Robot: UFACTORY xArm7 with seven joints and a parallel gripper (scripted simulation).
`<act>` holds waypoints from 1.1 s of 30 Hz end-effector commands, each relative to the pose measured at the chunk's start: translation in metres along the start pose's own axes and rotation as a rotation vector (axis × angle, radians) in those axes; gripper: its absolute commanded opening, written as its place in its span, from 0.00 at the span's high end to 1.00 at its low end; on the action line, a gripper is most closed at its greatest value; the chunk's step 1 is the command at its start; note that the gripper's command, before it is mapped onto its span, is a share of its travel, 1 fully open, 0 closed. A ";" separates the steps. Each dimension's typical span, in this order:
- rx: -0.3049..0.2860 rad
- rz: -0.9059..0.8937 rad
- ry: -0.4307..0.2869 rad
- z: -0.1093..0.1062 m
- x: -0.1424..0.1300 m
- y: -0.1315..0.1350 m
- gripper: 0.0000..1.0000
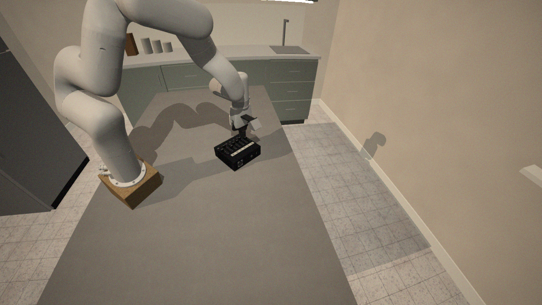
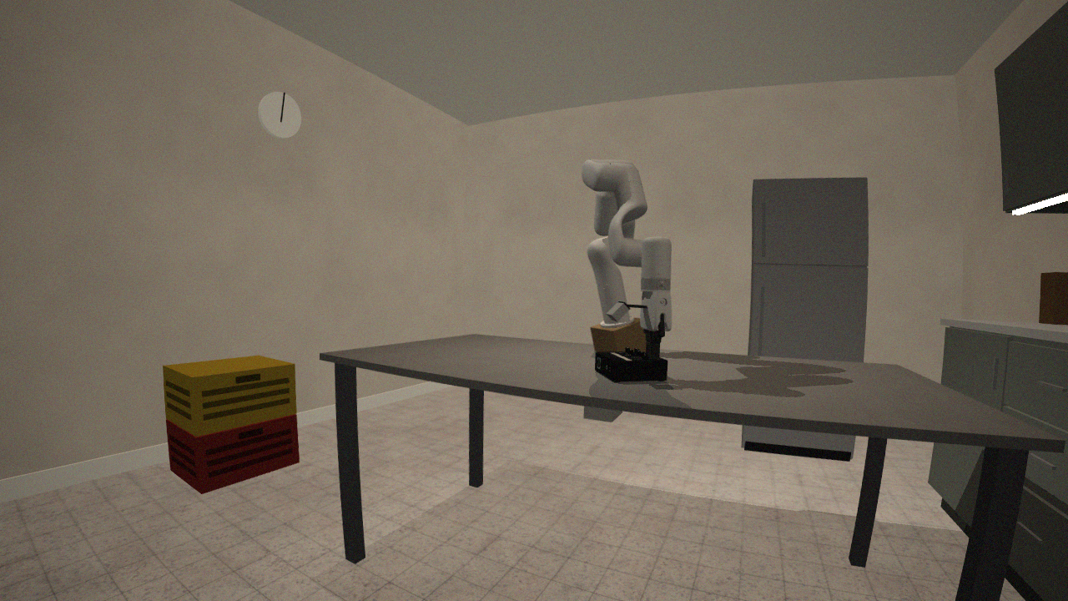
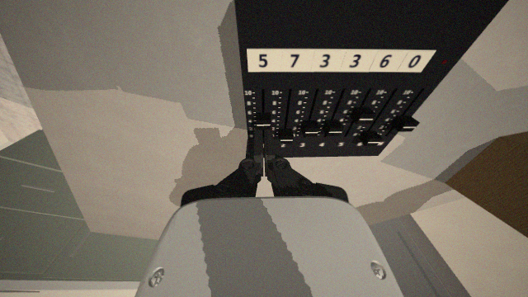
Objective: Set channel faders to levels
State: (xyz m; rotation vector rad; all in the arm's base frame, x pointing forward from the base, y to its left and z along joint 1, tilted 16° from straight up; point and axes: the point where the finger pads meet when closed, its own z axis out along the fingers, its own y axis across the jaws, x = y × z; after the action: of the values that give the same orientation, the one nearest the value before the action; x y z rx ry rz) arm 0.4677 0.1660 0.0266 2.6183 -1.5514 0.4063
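Note:
The black lighting desk stands on its feet on the grey table. Its white tape reads 5, 7, 3, 3, 6, 0. My gripper is shut and empty. Its joined fingertips sit just below the cap of the first channel fader, which stands near mid scale. The second cap is low. The third and fourth are a bit higher. The fifth is higher still, and the sixth is near the bottom. The master cap is at the far right.
The arm's wooden base block sits on the table left of the desk. The table's right edge lies close beside the desk. Kitchen cabinets stand behind the table. Two stacked crates stand on the floor.

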 end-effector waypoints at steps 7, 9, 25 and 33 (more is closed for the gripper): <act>0.004 0.000 -0.001 -0.001 -0.001 -0.002 1.00; 0.004 0.000 -0.001 -0.001 -0.001 -0.002 1.00; 0.004 0.000 -0.001 -0.001 -0.006 -0.002 1.00; 0.004 0.000 -0.001 -0.012 -0.006 -0.002 1.00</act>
State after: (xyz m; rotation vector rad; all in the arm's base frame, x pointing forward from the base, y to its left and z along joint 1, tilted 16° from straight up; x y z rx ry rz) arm 0.4642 0.1714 0.0280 2.6175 -1.5514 0.4059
